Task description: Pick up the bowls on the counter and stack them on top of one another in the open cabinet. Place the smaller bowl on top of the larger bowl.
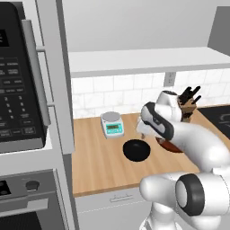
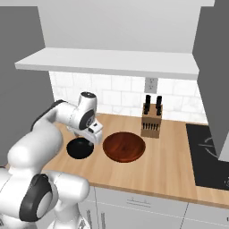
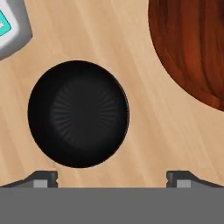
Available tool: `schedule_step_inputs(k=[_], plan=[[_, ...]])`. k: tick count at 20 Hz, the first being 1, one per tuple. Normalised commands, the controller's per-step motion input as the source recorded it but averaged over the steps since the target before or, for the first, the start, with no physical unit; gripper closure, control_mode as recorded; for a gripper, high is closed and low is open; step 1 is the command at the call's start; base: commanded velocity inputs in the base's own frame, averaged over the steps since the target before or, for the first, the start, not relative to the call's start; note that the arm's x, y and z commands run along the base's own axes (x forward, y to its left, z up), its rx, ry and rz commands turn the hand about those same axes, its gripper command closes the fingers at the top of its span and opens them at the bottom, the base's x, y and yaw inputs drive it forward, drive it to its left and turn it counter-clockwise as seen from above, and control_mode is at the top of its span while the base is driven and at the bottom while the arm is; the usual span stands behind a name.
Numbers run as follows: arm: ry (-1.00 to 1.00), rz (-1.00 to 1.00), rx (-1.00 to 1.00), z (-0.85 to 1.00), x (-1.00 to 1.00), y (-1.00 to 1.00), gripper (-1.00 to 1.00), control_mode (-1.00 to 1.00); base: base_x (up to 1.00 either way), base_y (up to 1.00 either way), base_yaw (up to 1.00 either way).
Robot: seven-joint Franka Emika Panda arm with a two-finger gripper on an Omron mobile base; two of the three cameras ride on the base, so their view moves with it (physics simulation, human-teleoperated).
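While the jaws hang wide open above the desk (image 2: 170, 170), the smaller bowl (image 3: 78, 113) sits centre-left, the larger bowl (image 3: 192, 43) upper right, so the first pickup seems pending.

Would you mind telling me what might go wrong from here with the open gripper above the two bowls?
1. The small glossy black bowl sits off-centre from the gripper, so a descent may miss its rim.
2. The wide reddish-brown bowl lies close beside it and could get nudged.
3. Stacking black first would reverse the order.
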Motion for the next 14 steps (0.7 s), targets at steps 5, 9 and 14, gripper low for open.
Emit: schedule_step_inputs(k=[5, 9, 14], plan=[[0.0, -0.01, 0.02, -0.61, 0.47, 0.02, -1.0, -1.0, 0.0, 0.0, 0.0], [0.0, 0.0, -0.03, -0.28, 0.11, 0.0, -1.0, -1.0, 0.0, 0.0, 0.0], [0.01, 0.0, -0.02, -0.3, 0.0, -0.01, -1.0, -1.0, 0.0, 0.0, 0.0]])
